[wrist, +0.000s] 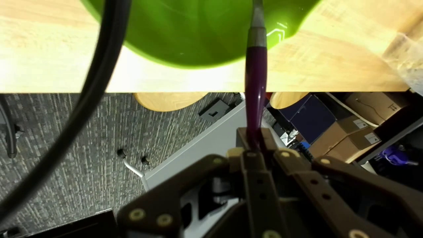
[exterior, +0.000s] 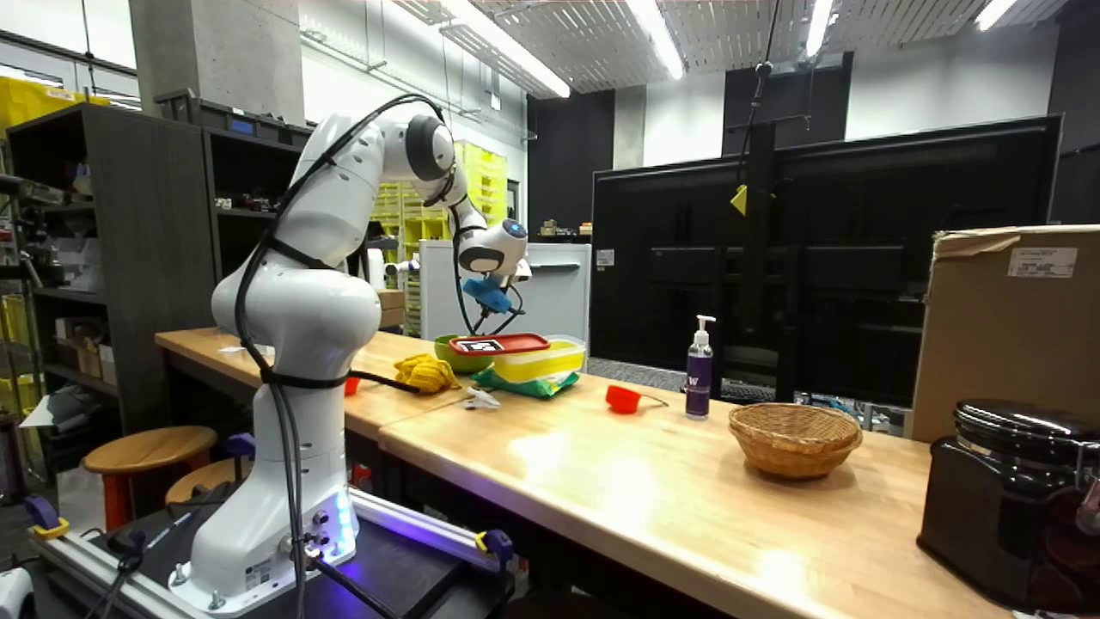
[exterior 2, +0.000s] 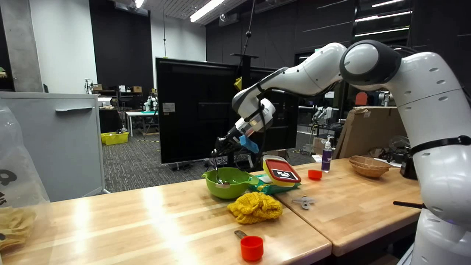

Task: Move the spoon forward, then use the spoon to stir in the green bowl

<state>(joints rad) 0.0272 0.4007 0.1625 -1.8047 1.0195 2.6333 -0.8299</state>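
Note:
The green bowl (exterior 2: pixel 232 192) stands on the table, and its inside fills the top of the wrist view (wrist: pixel 191 39). In an exterior view the bowl (exterior: pixel 449 354) is partly covered by a red-lidded container. My gripper (wrist: pixel 254 138) is shut on the purple handle of the spoon (wrist: pixel 256 76). The gripper also shows above the bowl in an exterior view (exterior 2: pixel 215 152). The spoon (exterior 2: pixel 216 170) points steeply down, and its metal lower end is inside the bowl. The spoon's tip is out of the wrist view, and whether it touches the bowl's bottom cannot be told.
A yellow container with a red lid (exterior 2: pixel 282 171) leans on a green packet (exterior 2: pixel 272 188) beside the bowl. A yellow knitted cloth (exterior 2: pixel 255 208), a red cup (exterior 2: pixel 252 248), a metal clip (exterior 2: pixel 304 201), a purple bottle (exterior: pixel 699 378) and a woven basket (exterior: pixel 795 443) are on the table.

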